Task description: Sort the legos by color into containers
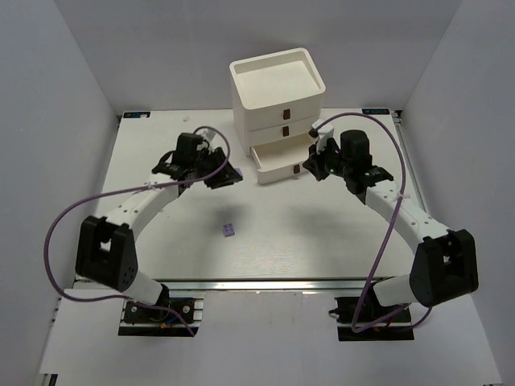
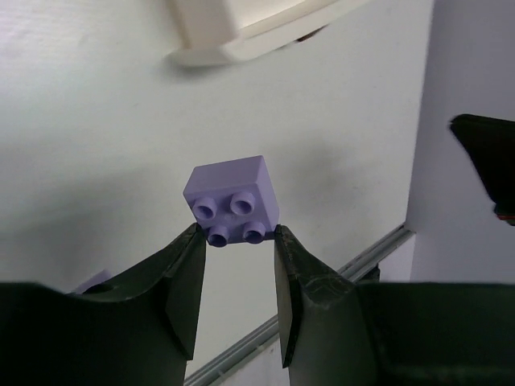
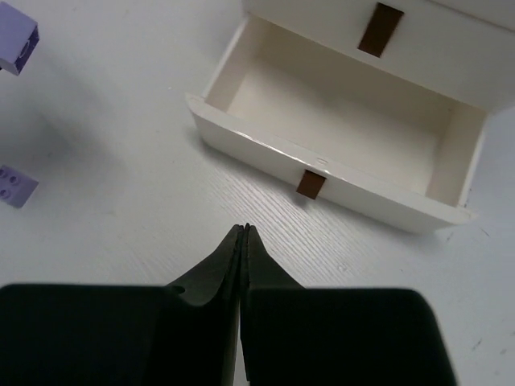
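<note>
**Purple brick pinched and lifted, open drawer waiting**

The left hand (image 2: 237, 235) is gripping a purple brick (image 2: 233, 197) by its lower edge, its two fingers closed only as far as the brick's width allows. The studs are facing the wrist camera. The pinch is sitting low on the brick, so most of the body is sticking out past the fingertips. That is probably deliberate, since it leaves the brick free to drop cleanly once the fingers part. It is also a shallow hold that could slip. The brick is hanging in the air above the desk (image 1: 322, 241), just left of the chest (image 1: 278, 100) and not yet over any drawer.

The bottom drawer (image 3: 265, 150) is standing pulled out from the chest, while the two above it are sitting closed. No bricks are showing inside it. It is likely the one meant to take this colour. The right hand (image 3: 244, 229) is hovering just in front of the drawer's brown pull with its fingers pressed fully together and nothing between them. It seems to be waiting there so as to keep clear of the other arm's path.

A second purple brick (image 1: 229, 230) is lying alone on the desk, well apart from the chest, so the sorting is looking unfinished.
</note>
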Controlling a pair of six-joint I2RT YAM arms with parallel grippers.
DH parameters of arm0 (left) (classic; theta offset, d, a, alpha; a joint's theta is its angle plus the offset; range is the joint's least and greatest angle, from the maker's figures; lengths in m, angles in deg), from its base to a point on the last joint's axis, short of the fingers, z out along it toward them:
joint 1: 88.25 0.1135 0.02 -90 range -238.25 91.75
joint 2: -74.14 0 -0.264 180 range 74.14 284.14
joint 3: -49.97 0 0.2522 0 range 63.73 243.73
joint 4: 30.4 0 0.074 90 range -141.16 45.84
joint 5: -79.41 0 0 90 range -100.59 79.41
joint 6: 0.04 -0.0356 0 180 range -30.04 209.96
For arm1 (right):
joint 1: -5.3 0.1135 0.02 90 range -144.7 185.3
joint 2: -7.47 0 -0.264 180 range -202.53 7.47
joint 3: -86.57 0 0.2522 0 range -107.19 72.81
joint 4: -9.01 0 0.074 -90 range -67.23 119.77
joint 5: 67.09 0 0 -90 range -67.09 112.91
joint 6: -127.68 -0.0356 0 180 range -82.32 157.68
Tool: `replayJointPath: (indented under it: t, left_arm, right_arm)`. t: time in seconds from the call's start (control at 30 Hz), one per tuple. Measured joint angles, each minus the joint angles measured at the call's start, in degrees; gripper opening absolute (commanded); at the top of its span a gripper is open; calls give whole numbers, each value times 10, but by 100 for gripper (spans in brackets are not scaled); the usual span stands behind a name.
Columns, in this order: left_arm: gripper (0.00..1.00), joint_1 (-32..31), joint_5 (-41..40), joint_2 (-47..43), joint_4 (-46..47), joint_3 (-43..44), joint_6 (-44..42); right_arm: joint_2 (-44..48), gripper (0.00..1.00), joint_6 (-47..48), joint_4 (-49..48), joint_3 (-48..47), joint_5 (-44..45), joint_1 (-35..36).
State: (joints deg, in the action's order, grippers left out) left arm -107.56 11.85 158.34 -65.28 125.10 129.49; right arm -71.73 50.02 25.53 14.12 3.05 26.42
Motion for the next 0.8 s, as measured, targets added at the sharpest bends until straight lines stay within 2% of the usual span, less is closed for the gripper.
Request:
replayJointPath:
  t: [0.33,0.37,0.4,0.43,0.5,0.6,0.73,0.8]
  left_arm:
    - [0,-63,22,188,59,201,9]
    - [4,-66,21,214,63,226,15]
    - [12,-70,20,239,62,248,19]
    - [32,-73,17,263,60,272,24]
    - [39,-77,6,304,56,309,30]
    - [56,-82,-10,336,40,339,36]
    - [65,-87,-16,364,19,379,45]
    - [67,-87,-17,368,15,386,45]
  right_arm:
    - [42,0,-30,4,14,21,-43]
    - [46,0,-30,4,15,21,-46]
    - [49,0,-30,4,16,21,-48]
    - [51,0,-30,4,17,19,-49]
    - [56,0,-28,3,23,12,-52]
    - [64,0,-24,5,35,-5,-56]
    - [72,0,-10,7,49,-40,-57]
    - [72,7,2,11,50,-64,-57]
